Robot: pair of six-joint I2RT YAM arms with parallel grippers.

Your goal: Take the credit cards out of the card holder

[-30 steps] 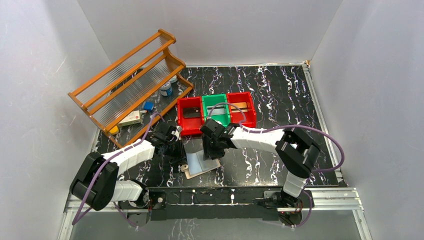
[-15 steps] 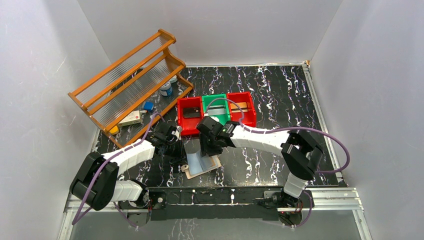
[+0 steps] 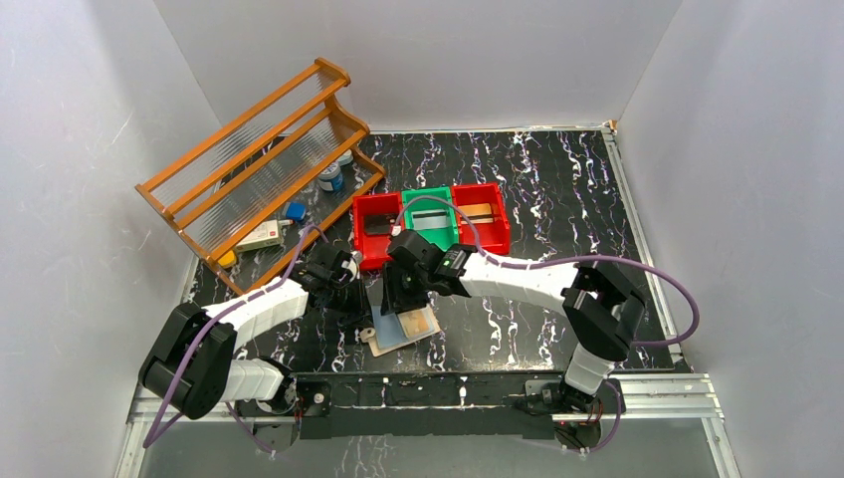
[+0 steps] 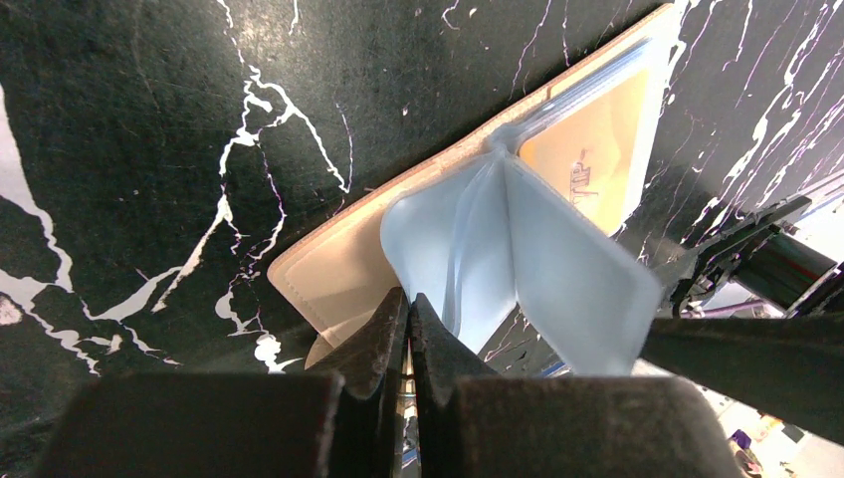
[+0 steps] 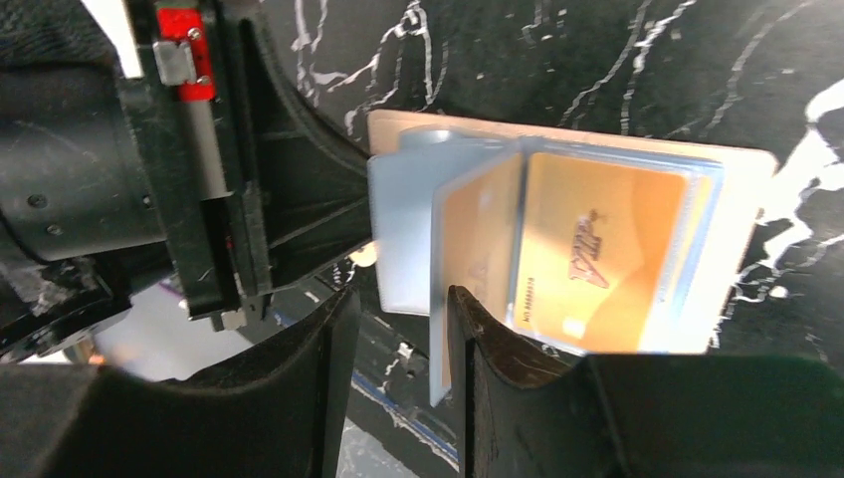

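The tan card holder (image 3: pixel 401 330) lies open on the black marbled table just ahead of the arm bases. An orange-gold credit card (image 5: pixel 597 249) sits inside its flat pale blue sleeve, also visible in the left wrist view (image 4: pixel 592 149). My left gripper (image 4: pixel 408 299) is shut, its tips pressed against the holder's tan edge (image 4: pixel 328 279). My right gripper (image 5: pixel 400 294) hangs over the holder, open. One pale blue sleeve (image 5: pixel 438 329) stands upright between its fingers, close to the right finger.
Behind the holder stand a red bin (image 3: pixel 379 227), a green bin (image 3: pixel 430 214) and another red bin (image 3: pixel 480 215), each with a card-like thing inside. A wooden rack (image 3: pixel 259 164) leans at the back left with small items under it.
My right arm has shifted left over the holder and its jaws have narrowed a little. A sleeve has lifted upright, uncovering the orange-gold card. The left arm has stayed put.
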